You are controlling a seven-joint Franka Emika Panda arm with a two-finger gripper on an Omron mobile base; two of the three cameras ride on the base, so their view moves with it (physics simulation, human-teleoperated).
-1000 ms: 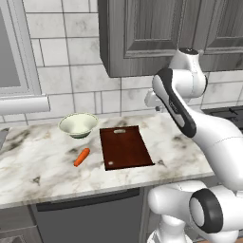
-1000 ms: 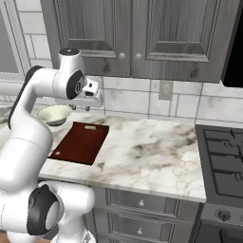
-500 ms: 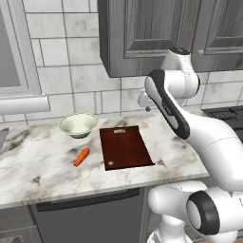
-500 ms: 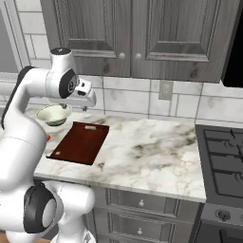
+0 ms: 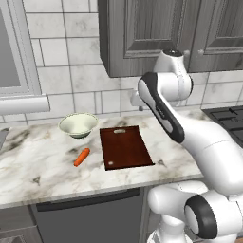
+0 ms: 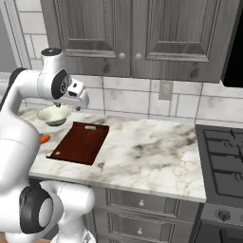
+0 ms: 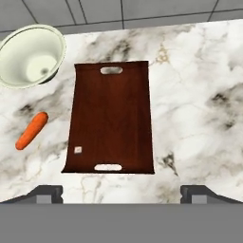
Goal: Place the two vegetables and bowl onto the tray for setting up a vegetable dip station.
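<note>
I am holding my pincer (image 7: pixel 121 192) spread wide and empty, hovering high over the tray (image 7: pixel 110 116). The bowl (image 7: pixel 29 55) and carrot (image 7: pixel 31 130) are lying off to its left, on the counter (image 7: pixel 199 109).

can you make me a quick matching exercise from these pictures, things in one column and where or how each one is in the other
Things:
1. carrot
2. bowl
3. tray
4. pincer

Descriptions:
A. dark reddish-brown board lying flat, nothing on it
B. open, up above the counter, holding nothing
C. upright by the tiled wall, beyond the carrot
D. lying on the marble between the bowl and the counter's front edge, off the board

Pairs: 1-D, 2-C, 3-A, 4-B
</note>
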